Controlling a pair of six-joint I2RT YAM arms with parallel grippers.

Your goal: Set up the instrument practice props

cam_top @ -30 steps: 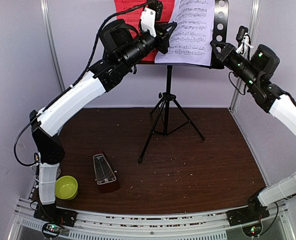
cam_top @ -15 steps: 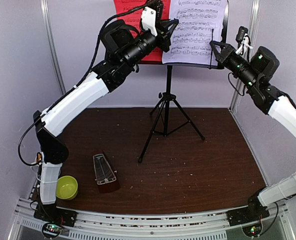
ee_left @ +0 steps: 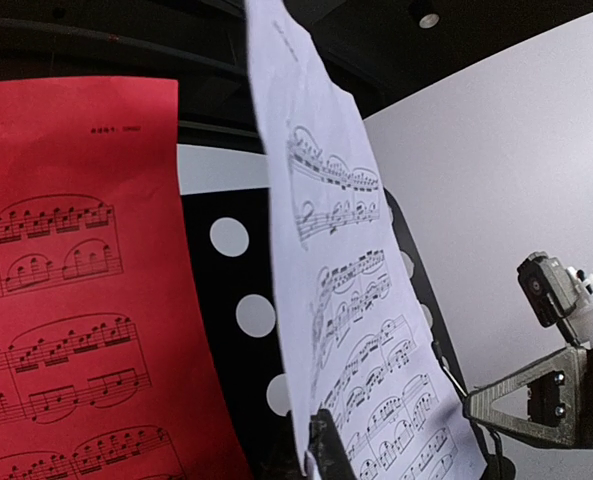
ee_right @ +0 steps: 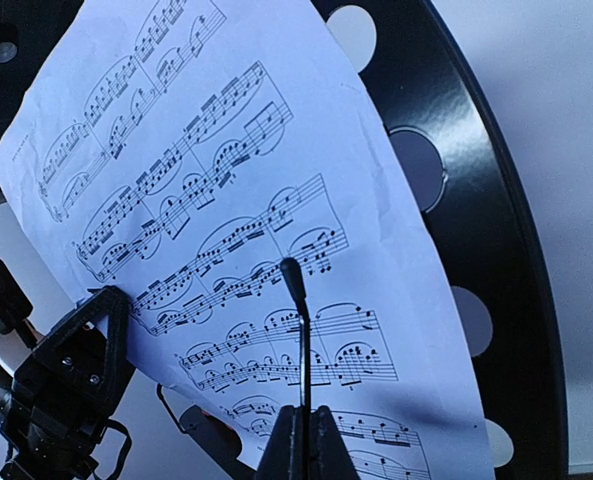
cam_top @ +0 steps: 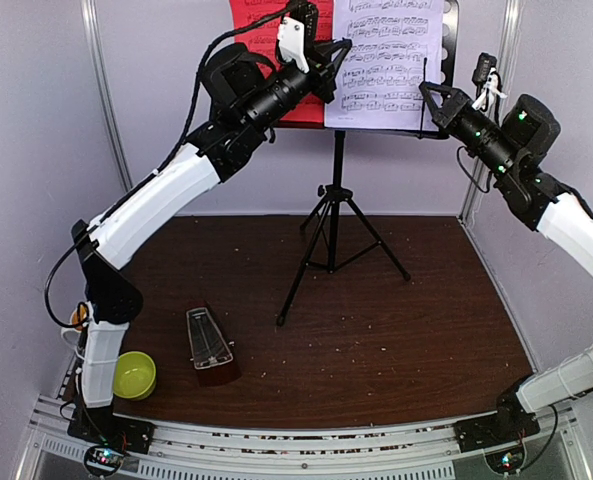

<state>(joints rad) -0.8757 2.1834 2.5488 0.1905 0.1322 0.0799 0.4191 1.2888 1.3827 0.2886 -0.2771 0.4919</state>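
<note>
White sheet of printed music (cam_top: 386,60) sits high at the back of the scene, in front of the right half of the desk of the black tripod music stand with perforated desk (cam_top: 333,190). The left gripper (cam_top: 341,48) is closed on the sheet's left edge. In the left wrist view the paper runs edge-on into the one dark finger (ee_left: 323,450) that shows, and that edge stands off from the desk. A red sheet of music (cam_top: 251,20) lies on the left half of the desk, with a strip of black desk and its round holes showing between the two sheets. The right gripper (cam_top: 425,100) is at the white sheet's lower right. Its fingers are closed on a thin black rod with a knobbed tip, lying across the printed face, and I cannot tell whether they touch the paper. The stand's three legs rest on the dark brown wooden table (cam_top: 406,330). A small dark-wood pyramid metronome with a clear cover (cam_top: 210,345) stands front left on the table, well apart from the stand's feet. A yellow-green bowl (cam_top: 133,375) sits near its left side.
</note>
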